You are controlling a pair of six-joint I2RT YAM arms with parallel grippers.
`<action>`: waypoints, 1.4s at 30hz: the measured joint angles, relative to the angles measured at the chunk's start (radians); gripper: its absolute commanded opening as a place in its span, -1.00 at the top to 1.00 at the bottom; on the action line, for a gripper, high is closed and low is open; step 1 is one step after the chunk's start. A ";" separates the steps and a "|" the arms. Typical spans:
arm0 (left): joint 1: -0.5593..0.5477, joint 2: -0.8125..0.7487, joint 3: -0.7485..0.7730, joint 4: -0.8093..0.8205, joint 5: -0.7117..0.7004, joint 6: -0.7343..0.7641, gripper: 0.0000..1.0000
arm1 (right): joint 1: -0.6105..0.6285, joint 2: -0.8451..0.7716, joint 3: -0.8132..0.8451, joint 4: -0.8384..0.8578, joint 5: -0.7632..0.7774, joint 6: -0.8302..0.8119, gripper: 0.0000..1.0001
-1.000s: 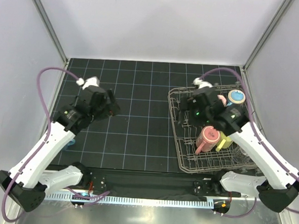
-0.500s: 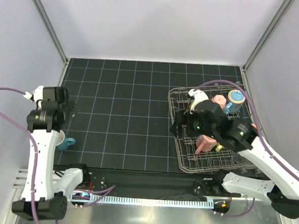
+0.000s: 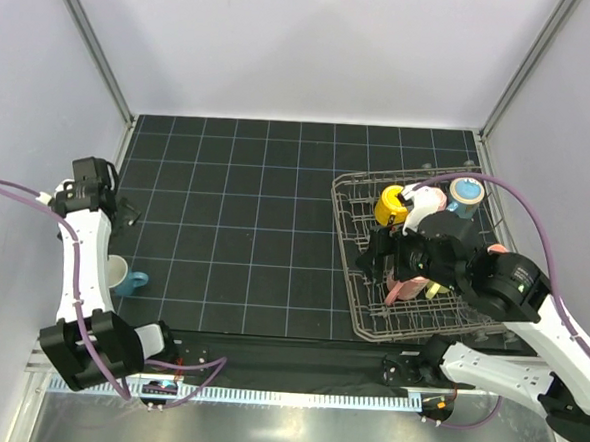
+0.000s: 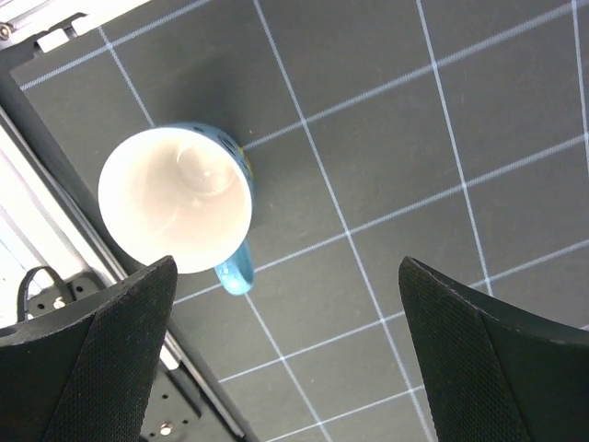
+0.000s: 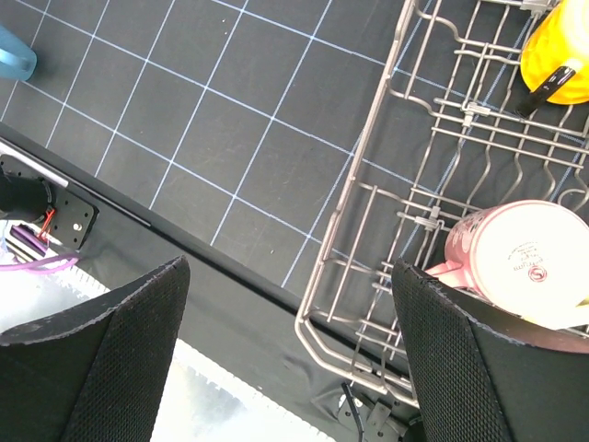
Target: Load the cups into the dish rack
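Note:
A light-blue mug with a cream inside (image 4: pixel 175 212) stands upright on the black gridded mat by its near-left edge; it also shows in the top view (image 3: pixel 123 276), partly behind the left arm. My left gripper (image 4: pixel 285 276) (image 3: pixel 123 214) hangs open and empty above the mat beside it. The wire dish rack (image 3: pixel 356 290) (image 5: pixel 317 304) sits at the right. It holds an orange-yellow mug (image 3: pixel 389 205) (image 5: pixel 557 64), a pink mug (image 3: pixel 432 201), a blue mug with a tan ring round its base, a second pink mug (image 3: pixel 406 286) (image 5: pixel 520 262) and a pale yellow mug (image 3: pixel 438 286). My right gripper (image 5: pixel 290 272) (image 3: pixel 376 251) is open and empty above the rack's near-left corner.
The mat ends in a black strip and a white toothed rail (image 3: pixel 294 393) along the near side. A metal bracket (image 4: pixel 55 37) borders the mat next to the light-blue mug. Grey walls close in the left, back and right.
My left arm swung left and back to above the light-blue mug. My right gripper pulled out of the rack towards the near side, uncovering the orange-yellow mug there.

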 measured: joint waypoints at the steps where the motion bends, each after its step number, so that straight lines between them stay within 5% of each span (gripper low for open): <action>1: 0.011 0.000 -0.007 0.011 0.001 -0.002 -0.99 | 0.000 -0.002 0.000 -0.002 0.000 0.000 -0.79; 11: 0.135 0.013 -0.107 0.105 0.040 -0.032 -0.91 | 0.000 0.044 0.003 0.000 -0.005 0.006 -0.80; 22: 0.149 0.130 -0.147 0.162 0.079 -0.078 -0.70 | 0.000 0.058 -0.002 0.017 -0.016 0.038 -0.80; 31: 0.158 0.095 -0.216 0.174 0.034 -0.106 -0.31 | 0.000 0.060 -0.010 0.019 -0.014 0.052 -0.80; 42: 0.159 0.054 -0.278 0.223 0.034 -0.106 0.59 | 0.000 0.105 -0.011 0.020 -0.008 0.033 -0.90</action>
